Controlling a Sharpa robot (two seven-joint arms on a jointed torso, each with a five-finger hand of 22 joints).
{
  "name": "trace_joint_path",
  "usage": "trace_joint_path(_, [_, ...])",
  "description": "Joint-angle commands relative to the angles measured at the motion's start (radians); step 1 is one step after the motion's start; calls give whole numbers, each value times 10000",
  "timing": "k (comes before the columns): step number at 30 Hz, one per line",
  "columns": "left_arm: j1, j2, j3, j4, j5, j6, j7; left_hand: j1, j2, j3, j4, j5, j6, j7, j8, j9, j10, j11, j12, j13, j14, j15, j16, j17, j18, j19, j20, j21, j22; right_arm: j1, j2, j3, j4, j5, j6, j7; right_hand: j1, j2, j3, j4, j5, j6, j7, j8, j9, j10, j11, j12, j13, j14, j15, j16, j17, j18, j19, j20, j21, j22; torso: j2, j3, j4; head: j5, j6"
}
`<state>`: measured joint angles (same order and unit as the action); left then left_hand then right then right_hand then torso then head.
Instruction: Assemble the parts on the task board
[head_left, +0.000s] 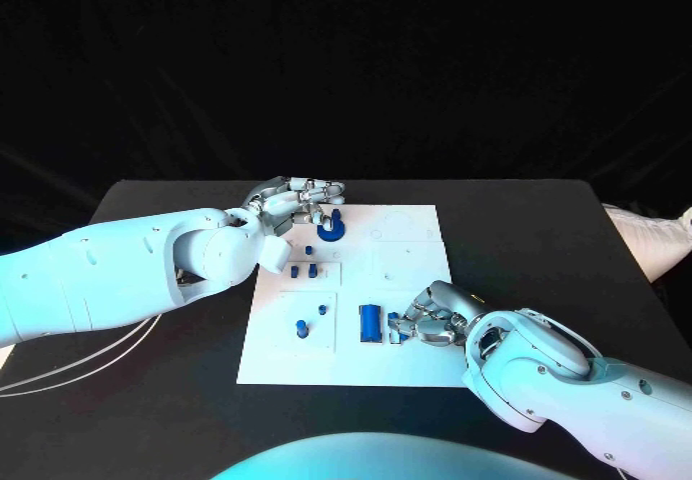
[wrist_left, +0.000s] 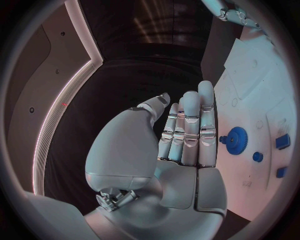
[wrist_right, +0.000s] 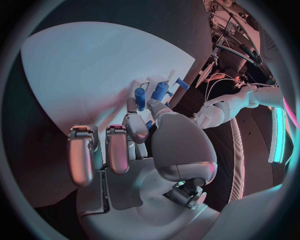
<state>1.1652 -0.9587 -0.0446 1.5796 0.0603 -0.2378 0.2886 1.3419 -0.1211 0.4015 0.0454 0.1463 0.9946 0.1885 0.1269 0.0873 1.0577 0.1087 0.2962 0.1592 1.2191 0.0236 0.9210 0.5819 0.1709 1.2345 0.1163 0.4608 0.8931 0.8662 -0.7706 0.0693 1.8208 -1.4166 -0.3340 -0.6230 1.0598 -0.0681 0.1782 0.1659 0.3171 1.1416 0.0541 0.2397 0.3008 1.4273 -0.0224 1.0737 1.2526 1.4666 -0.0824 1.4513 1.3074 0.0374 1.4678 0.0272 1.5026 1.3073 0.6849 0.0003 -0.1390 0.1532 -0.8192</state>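
Head view: right hand (head_left: 430, 318) fingers pinch a blue part (head_left: 394, 327) low-centre that may slip, while left hand (head_left: 296, 205) fingers hover spread, empty.

Head view: looks down from above onto the black worktop (head_left: 534, 230) and the white task board (head_left: 408, 262), both arms entering from the sides.
Left wrist view: sits close behind the left hand (wrist_left: 187, 135), facing along its fingers, board edge and a blue gear (wrist_left: 237, 140) just beside them.
Right wrist view: sits close behind the right hand (wrist_right: 134, 145), facing down onto the board.
Shared: board and blue parts (head_left: 371, 322) appear in all three.
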Motion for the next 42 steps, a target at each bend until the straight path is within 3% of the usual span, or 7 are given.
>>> trace_joint_path(1, [2, 15, 6, 10, -45, 193, 43, 30, 43, -23, -47, 17, -74, -17, 37, -17, -82, 13, 48, 17, -58, -1, 58, -9, 107, 51, 52, -70, -16, -4, 36, 0, 32, -207, 144, 35, -268, -79, -295, 252, -46, 86, -31, -29, 56, 96, -24, 40, 72, 723, -80, 32, 936, -140, 694, -93, 36, 1643, -2, 1, -2, 8, -5])
trace_joint_path(9, [2, 17, 6, 4, -45, 195, 42, 30, 43, -23, -47, 17, -74, -17, 37, -17, -82, 13, 48, 17, -58, -1, 58, -9, 107, 51, 52, -70, -16, -4, 11, -1, 65, -348, 177, 49, -382, -57, -1016, 709, -609, 98, -66, -29, 208, 128, -50, 84, 169, 726, -108, 36, 956, -142, 698, -123, 36, 1652, -4, 4, -8, 24, -19])
trace_joint_path(25, [2, 10, 6, 2, -45, 217, 41, 30, 43, -23, -47, 17, -74, -17, 37, -17, -82, 13, 48, 17, -58, -1, 58, -9, 107, 51, 52, -70, -16, -15, -176, -1, 366, -631, 129, 86, -242, 170, -1376, 1001, -375, 118, -87, -17, 327, 163, -68, 128, 248, 733, -123, 53, 989, -145, 704, -136, 42, 1667, -3, 6, -3, 35, -38])
trace_joint_path(30, [1, 8, 6, -1, -45, 216, 41, 30, 43, -23, -47, 17, -74, -17, 37, -17, -82, 13, 48, 17, -58, -1, 58, -9, 107, 51, 52, -70, -16, -16, -242, 0, 323, -706, 278, 93, 196, 256, -1444, 852, -373, 101, -87, -24, 385, 163, -69, 111, 268, 734, -128, 54, 997, -146, 707, -142, 45, 1676, -12, 1, -4, 34, -36])
trace_joint_path(32, [1, 5, 6, -4, -45, 214, 41, 30, 43, -23, -47, 17, -74, -17, 37, -17, -82, 13, 48, 17, -58, -1, 58, -9, 107, 51, 52, -70, -16, -16, -265, 0, 301, -737, 386, 112, 616, 255, -1460, 606, -698, 81, -75, -33, 423, 154, -64, 85, 272, 733, -126, 50, 995, -144, 703, -143, 38, 1668, -9, 3, -6, 33, -32])
trace_joint_path(35, [1, 6, 6, -6, -45, 212, 42, 30, 43, -23, -47, 17, -74, -17, 37, -17, -82, 13, 48, 17, -58, -1, 58, -9, 107, 51, 52, -70, -16, -19, -282, 0, 270, -772, 596, 173, 1251, 298, -1432, 198, -1676, 64, -68, -43, 485, 141, -58, 39, 277, 730, -119, 38, 985, -142, 698, -136, 29, 1660, -2, 5, -15, 32, -33])
trace_joint_path(42, [1, 8, 6, -10, -45, 211, 38, 30, 43, -23, -47, 17, -74, -17, 37, -17, -82, 13, 48, 17, -58, -1, 58, -9, 107, 51, 52, -70, -16, -32, -277, -1, 250, -928, 819, 234, 1662, 295, -1502, -126, -2302, 55, -62, -59, 547, 136, -54, 5, 289, 728, -110, 27, 979, -143, 697, -126, 29, 1666, -4, 7, -11, 16, -30])
